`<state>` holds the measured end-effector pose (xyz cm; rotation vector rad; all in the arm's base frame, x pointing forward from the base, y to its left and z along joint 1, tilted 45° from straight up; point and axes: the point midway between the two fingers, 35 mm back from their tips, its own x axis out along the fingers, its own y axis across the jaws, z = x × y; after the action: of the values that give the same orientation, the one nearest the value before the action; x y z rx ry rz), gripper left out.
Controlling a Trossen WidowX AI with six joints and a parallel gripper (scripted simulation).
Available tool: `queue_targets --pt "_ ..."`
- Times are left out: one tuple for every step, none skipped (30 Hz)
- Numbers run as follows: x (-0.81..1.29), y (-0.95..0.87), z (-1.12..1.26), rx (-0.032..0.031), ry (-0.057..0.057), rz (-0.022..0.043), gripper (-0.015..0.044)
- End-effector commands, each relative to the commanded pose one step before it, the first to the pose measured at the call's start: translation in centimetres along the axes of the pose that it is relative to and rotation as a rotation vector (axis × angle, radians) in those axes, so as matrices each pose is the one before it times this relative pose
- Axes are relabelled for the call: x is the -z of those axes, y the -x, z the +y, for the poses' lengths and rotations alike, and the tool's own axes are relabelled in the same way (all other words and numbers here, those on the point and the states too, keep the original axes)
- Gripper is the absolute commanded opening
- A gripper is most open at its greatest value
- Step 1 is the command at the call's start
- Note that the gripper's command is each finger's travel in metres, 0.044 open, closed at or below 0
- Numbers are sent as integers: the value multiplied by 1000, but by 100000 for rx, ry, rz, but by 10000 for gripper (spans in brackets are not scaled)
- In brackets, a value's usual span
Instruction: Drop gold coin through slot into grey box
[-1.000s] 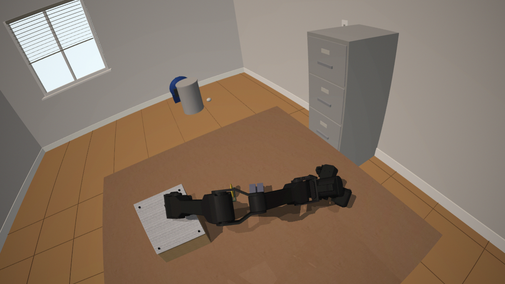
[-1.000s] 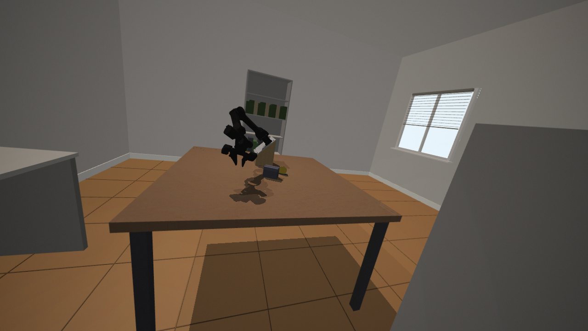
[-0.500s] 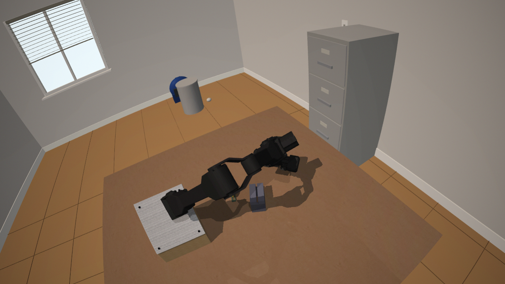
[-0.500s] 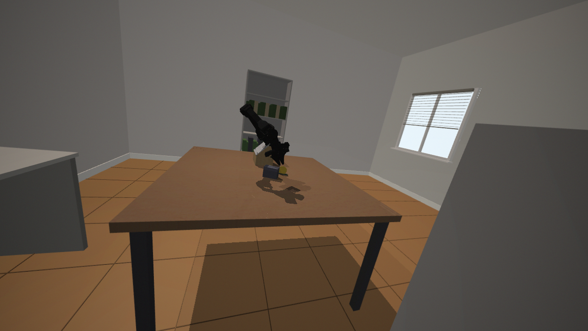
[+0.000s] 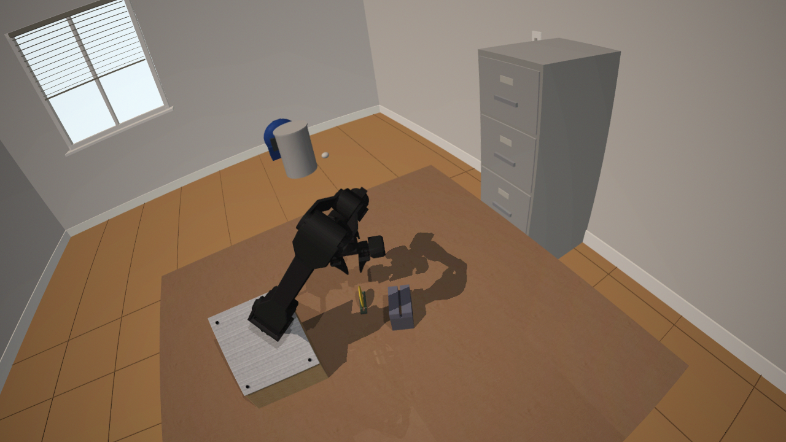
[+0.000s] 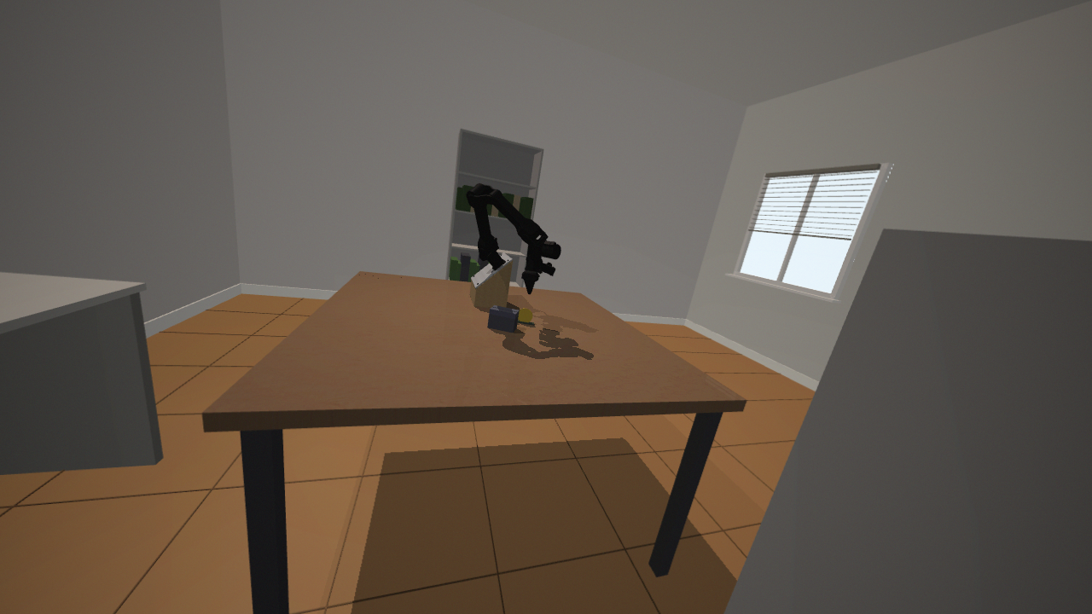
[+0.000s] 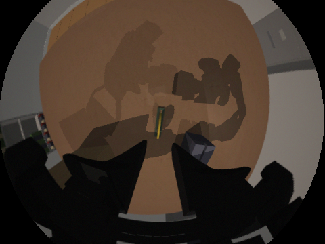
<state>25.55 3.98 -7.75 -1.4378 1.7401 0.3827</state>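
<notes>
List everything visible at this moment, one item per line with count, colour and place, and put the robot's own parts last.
Coin: one, gold, on edge in its holder, left of the box in the top view.
Holder: one, dark green, on the table under the coin.
Box: one, grey, slot in lid, on the table.
Table: one, brown, dark legs.
Filing cabinet: one, grey, three drawers, by the wall.
Bookshelf: one, grey, behind the arm in the exterior view.
Window: one, white frame, blinds.
Cylinder: one, grey, near a blue object.
Base plate: one, light grey.
Arm: one, black.
Gripper: one, black, partly open, empty, above the coin.
</notes>
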Motion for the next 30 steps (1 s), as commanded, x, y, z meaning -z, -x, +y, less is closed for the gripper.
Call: queue_targets --pt "783 -120 453 1235 869 4230 161" --pt "0 0 0 0 0 0 161" --pt "-23 -287 -19 4 3 -8 161" --pt "-51 -858 -46 15 3 -2 161" --pt "-29 -1273 -36 33 -7 61 161" --pt "11 -838 -2 27 -12 84 161" --pt "9 -277 4 10 -5 36 161" --pt "0 0 0 0 0 0 161" --pt "0 0 0 0 0 0 161" --pt "0 0 0 0 0 0 161" --pt "-10 -122 -9 2 0 2 161" --pt "-28 -365 -24 7 1 10 161" --pt "-33 -545 -29 12 -1 28 161" --pt "-17 -362 -15 9 -2 27 161" --pt "-5 -120 -4 3 -1 11 161" --pt "0 0 0 0 0 0 161" --pt "-3 -28 -3 -1 1 -4 161" --pt "-9 -83 -8 -3 4 -13 161" --pt "-14 -138 -13 -4 6 -20 161" --pt "-16 -166 -14 -4 7 -23 161" --pt "-15 -166 -14 -4 7 -21 161" --pt "-14 -166 -13 -3 6 -19 161" --pt "-13 -165 -13 -3 6 -18 161" --pt "-12 -165 -12 -2 6 -16 161" --pt "-11 -165 -11 -2 5 -15 161" --pt "-10 -165 -11 -1 5 -13 161" --pt "-9 -165 -10 -1 5 -11 161" --pt "-8 -165 -9 -1 4 -10 161" --pt "-7 -164 -9 0 4 -8 161" --pt "-6 -164 -8 0 4 -6 161"
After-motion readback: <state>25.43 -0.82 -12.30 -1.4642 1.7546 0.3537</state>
